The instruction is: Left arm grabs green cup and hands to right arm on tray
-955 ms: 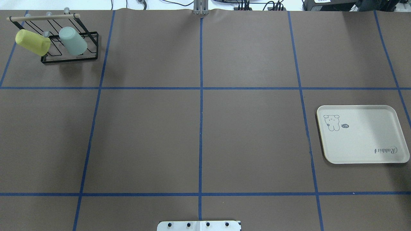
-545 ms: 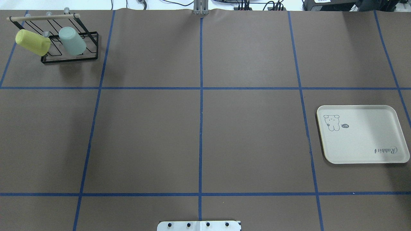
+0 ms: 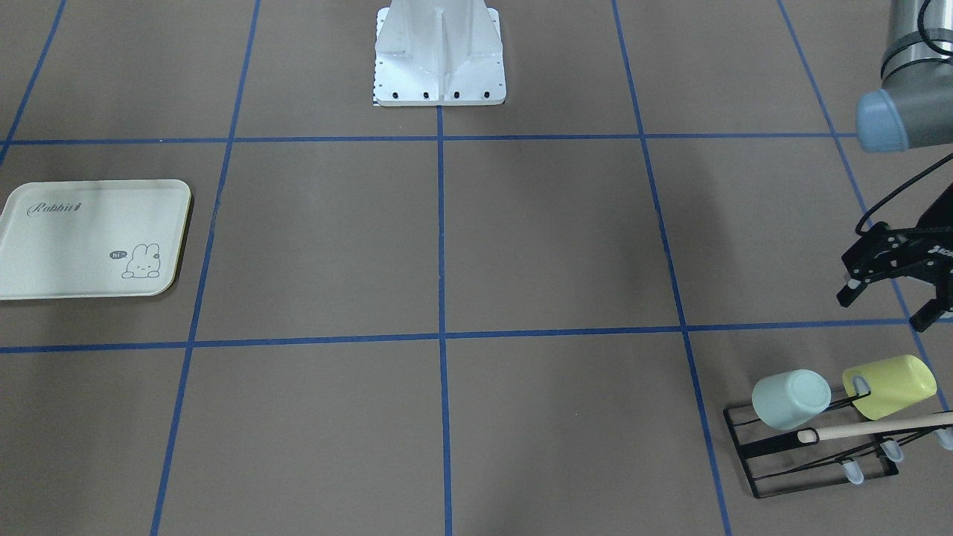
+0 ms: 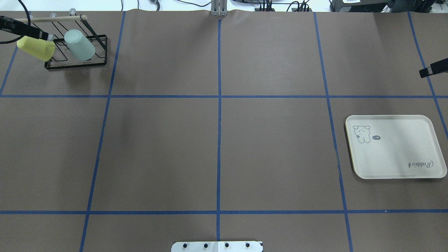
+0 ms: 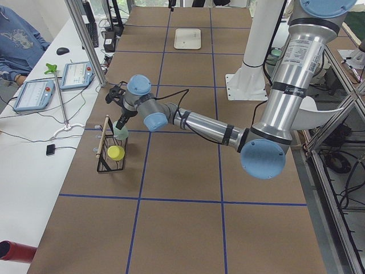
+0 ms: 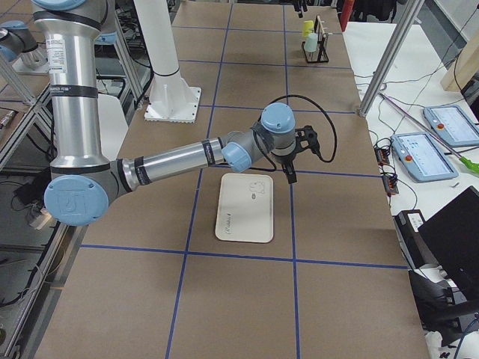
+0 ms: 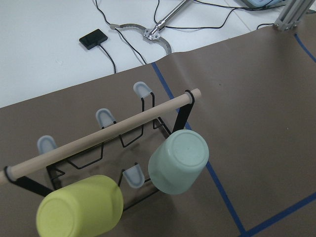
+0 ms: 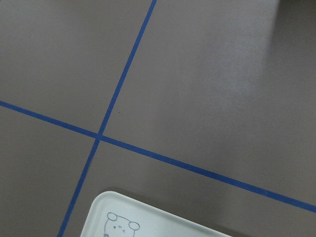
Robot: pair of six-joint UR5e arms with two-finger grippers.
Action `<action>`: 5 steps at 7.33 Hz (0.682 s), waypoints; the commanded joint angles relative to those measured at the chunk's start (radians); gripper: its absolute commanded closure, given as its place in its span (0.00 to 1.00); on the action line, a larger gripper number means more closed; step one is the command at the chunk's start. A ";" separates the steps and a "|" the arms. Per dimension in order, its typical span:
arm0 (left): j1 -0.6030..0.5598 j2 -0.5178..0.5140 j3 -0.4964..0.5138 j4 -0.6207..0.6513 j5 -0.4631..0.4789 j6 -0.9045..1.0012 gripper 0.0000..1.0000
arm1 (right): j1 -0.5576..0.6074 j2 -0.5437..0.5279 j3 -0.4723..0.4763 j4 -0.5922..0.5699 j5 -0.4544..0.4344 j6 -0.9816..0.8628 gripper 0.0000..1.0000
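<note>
The green cup [image 3: 789, 398] hangs mouth-down on a peg of a black wire rack [image 3: 811, 454], next to a yellow-green cup [image 3: 890, 385]. It also shows in the overhead view [image 4: 79, 44] and the left wrist view [image 7: 178, 161]. My left gripper [image 3: 887, 307] is open and empty, above and just on the robot's side of the rack, apart from both cups. The cream tray [image 4: 395, 150] lies bare on the right side. My right gripper [image 6: 298, 155] hovers beyond the tray's far edge with its fingers spread; only one finger [image 4: 433, 68] shows overhead.
A wooden dowel [image 7: 103, 133] tops the rack, which has several spare pegs. The robot's white base [image 3: 439, 52] stands at the middle of the near edge. Blue tape lines grid the brown table. Cables and tablets lie on the white bench beyond the rack.
Both arms have come into the overhead view: a left gripper finger now shows over the yellow-green cup at top left, a right finger at the right edge. Cups and tray have not moved.
</note>
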 commanded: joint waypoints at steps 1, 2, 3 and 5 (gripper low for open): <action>0.057 -0.067 0.025 0.104 0.101 -0.026 0.00 | -0.020 0.015 0.000 0.009 -0.002 0.039 0.00; 0.075 -0.092 0.063 0.104 0.131 -0.027 0.00 | -0.020 0.015 0.000 0.009 -0.002 0.039 0.00; 0.099 -0.122 0.107 0.104 0.141 -0.035 0.00 | -0.022 0.015 0.000 0.009 0.000 0.039 0.00; 0.138 -0.159 0.163 0.104 0.196 -0.055 0.00 | -0.022 0.015 0.000 0.009 0.000 0.040 0.00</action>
